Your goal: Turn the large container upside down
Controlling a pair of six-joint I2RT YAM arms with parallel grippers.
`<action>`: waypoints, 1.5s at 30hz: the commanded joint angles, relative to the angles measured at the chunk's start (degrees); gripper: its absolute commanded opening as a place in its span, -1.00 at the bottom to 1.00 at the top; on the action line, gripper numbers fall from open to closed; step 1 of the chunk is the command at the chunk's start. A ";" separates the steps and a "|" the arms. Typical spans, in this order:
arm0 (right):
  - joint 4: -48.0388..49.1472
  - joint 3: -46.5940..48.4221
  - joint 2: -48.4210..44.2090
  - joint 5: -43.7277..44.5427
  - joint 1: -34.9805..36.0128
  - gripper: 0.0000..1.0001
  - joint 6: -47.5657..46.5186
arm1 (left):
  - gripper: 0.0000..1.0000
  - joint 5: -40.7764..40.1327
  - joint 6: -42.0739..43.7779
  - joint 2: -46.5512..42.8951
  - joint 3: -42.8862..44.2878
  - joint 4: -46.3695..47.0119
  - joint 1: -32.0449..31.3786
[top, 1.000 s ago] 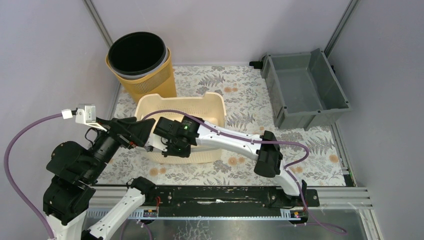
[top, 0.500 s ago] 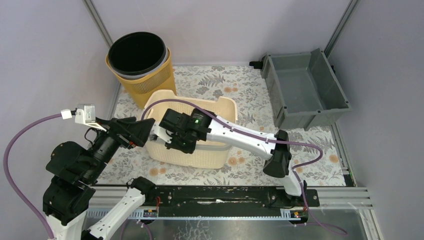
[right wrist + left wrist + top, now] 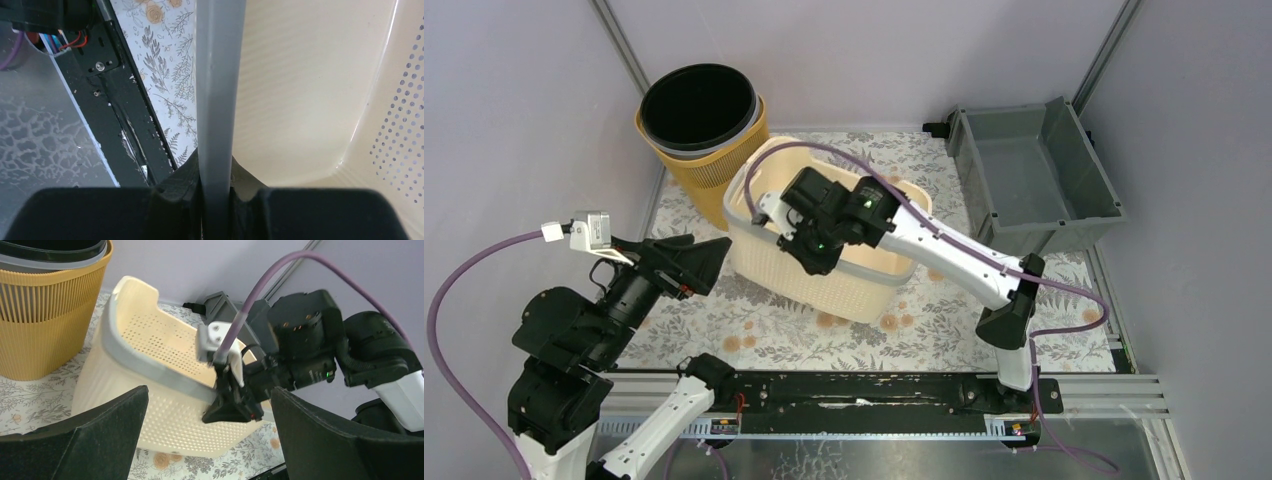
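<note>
Counter (image 3: 924, 330) w/ floral cover has cream basket held up above it centre-left, tilted, just beside yellow bin (image 3: 724, 165). Its grey rim (image 3: 216, 75) is pinched by right tool (image 3: 802, 243), nearly closed. Left tool (image 3: 707, 258) is spread wide w/ nothing held, near basket's left side.

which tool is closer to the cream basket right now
Right. The right tool is clamped on the grey rim of the basket; the left tool sits open beside its left wall, not gripping.
</note>
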 commanded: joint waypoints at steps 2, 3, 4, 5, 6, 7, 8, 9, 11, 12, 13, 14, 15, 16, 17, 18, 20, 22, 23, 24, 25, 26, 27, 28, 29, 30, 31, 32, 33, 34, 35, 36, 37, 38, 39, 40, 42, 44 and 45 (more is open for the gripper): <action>4.02 5.08 -6.03 -3.75 -5.50 -1.00 4.80 | 1.00 -1.51 -0.14 -1.22 0.40 4.32 0.21; 3.98 6.20 -5.79 -4.67 -7.04 -1.00 6.03 | 1.00 -1.53 -0.15 -1.18 0.29 4.47 0.21; 4.13 7.16 -5.57 -5.46 -8.26 -1.00 7.42 | 1.00 -1.38 -0.22 -1.06 0.20 4.57 0.21; 4.47 7.78 -5.54 -6.25 -9.61 -1.00 8.87 | 1.00 -1.34 -0.28 -0.94 0.10 4.61 0.21; 5.19 7.97 -5.55 -7.64 -11.24 -1.00 10.60 | 1.00 -1.32 -0.36 -0.84 -0.05 4.59 0.21; 6.28 7.78 -5.75 -9.35 -12.90 -1.00 12.49 | 1.00 -1.30 -0.40 -0.83 -0.20 4.62 0.21; 7.82 6.88 -6.20 -11.51 -14.68 -1.00 14.54 | 1.00 -1.44 -0.49 -0.83 -0.37 4.55 0.21; 9.92 5.50 -6.90 -14.32 -16.62 -1.00 16.88 | 1.00 -1.97 -0.64 -0.78 -0.49 4.39 0.21; 14.80 1.66 -8.60 -19.56 -19.97 -1.00 21.01 | 1.00 -3.51 -0.79 -0.67 -0.32 3.32 0.21; 17.60 -0.38 -9.98 -21.60 -21.38 -1.00 23.07 | 1.00 -4.01 -0.80 -0.53 -0.20 2.89 0.21; 20.43 -2.71 -10.88 -23.85 -22.66 -1.00 25.24 | 1.00 -4.42 -0.77 -0.42 -0.19 2.45 0.21; 23.44 -4.92 -11.80 -26.83 -23.92 -1.00 27.57 | 1.00 -4.62 -0.76 -0.29 -0.18 2.13 0.21; 26.37 -7.12 -12.60 -29.13 -24.98 -1.00 29.77 | 1.00 -4.68 -0.69 -0.15 -0.13 1.84 0.23; 29.68 -9.37 -13.38 -31.21 -26.00 -1.00 33.13 | 1.00 -4.70 -0.72 0.04 -0.21 1.62 0.23; 32.96 -11.32 -14.11 -32.89 -26.74 -1.00 34.95 | 1.00 -4.88 -0.76 0.10 -0.37 1.51 0.21; 36.24 -13.45 -14.70 -34.49 -27.34 -1.00 38.51 | 1.00 -5.09 -0.76 0.18 -0.46 1.34 0.20; 44.11 -17.06 -15.64 -36.81 -27.85 -1.00 43.71 | 1.00 -5.65 -0.76 0.62 -0.69 0.86 0.21; 51.00 -20.55 -16.19 -38.42 -27.96 -1.00 49.49 | 1.00 -5.58 -0.68 1.19 -0.84 0.84 0.18; 54.40 -22.85 -16.20 -38.90 -27.97 -1.00 52.24 | 1.00 -5.56 -0.74 1.39 -0.95 0.84 0.20; 58.32 -24.16 -16.96 -39.34 -27.97 -1.00 55.07 | 1.00 -5.52 -0.76 1.55 -1.04 0.84 0.21; 61.43 -26.55 -17.85 -39.49 -28.01 -1.00 57.80 | 1.00 -5.47 -0.78 1.64 -1.12 0.84 0.21; 65.46 -28.64 -18.21 -39.77 -28.09 -1.00 60.74 | 1.00 -5.55 -0.76 1.76 -1.22 0.84 0.21; 70.45 -31.12 -18.56 -40.27 -28.10 -1.00 64.46 | 1.00 -5.65 -0.69 1.79 -1.17 0.77 0.21; 74.64 -33.37 -18.76 -40.53 -28.14 -1.00 67.80 | 1.00 -5.67 -0.65 1.81 -1.20 0.79 0.21; 79.27 -35.64 -18.83 -40.56 -28.22 -1.00 71.46 | 1.00 -5.69 -0.67 1.77 -1.29 0.79 0.21; 83.83 -37.86 -18.85 -40.59 -28.23 -1.00 75.07 | 1.00 -5.72 -0.67 1.73 -1.29 0.83 0.21; 87.60 -40.01 -18.93 -40.35 -28.31 -1.00 77.98 | 1.00 -5.67 -0.67 1.60 -1.34 0.80 0.20; 90.86 -41.98 -19.07 -39.81 -28.32 -1.00 80.68 | 1.00 -5.69 -0.67 1.63 -1.43 0.71 0.21; 93.70 -44.14 -19.29 -38.53 -28.32 -1.00 82.84 | 1.00 -5.69 -0.75 1.55 -1.48 0.58 0.21; 96.24 -46.37 -19.62 -37.36 -28.32 -1.00 84.84 | 1.00 -5.72 -0.76 1.53 -1.52 0.54 0.21; 98.30 -48.33 -19.94 -36.08 -28.32 -1.00 87.22 | 1.00 -5.75 -0.76 1.54 -1.52 0.42 0.21; 101.01 -50.81 -20.27 -34.71 -28.32 -1.00 88.95 | 1.00 -5.85 -0.76 1.61 -1.51 0.29 0.21; 103.92 -52.94 -20.59 -33.32 -28.30 -1.00 90.53 | 1.00 -5.75 -0.76 1.63 -1.60 0.39 0.21; 105.56 -54.99 -20.86 -32.01 -28.32 -1.00 91.53 | 1.00 -5.66 -0.83 1.71 -1.65 0.40 0.21; 107.00 -57.03 -21.25 -30.71 -28.31 -1.00 92.26 | 1.00 -5.67 -0.85 1.89 -1.65 0.40 0.21; 107.70 -58.72 -21.63 -29.49 -28.32 -1.00 92.83 | 1.00 -5.73 -0.86 2.09 -1.65 0.40 0.21; 108.27 -61.97 -22.26 -27.86 -28.32 -0.99 92.97 | 1.00 -5.41 -0.81 2.35 -1.53 0.47 0.19; 107.86 -63.32 -22.57 -27.30 -28.32 -0.91 92.54 | 1.00 -5.36 -0.76 2.73 -1.57 0.49 0.20; 107.60 -63.55 -22.47 -27.62 -28.32 -0.86 92.29 | 1.00 -5.34 -0.76 2.83 -1.60 0.55 0.21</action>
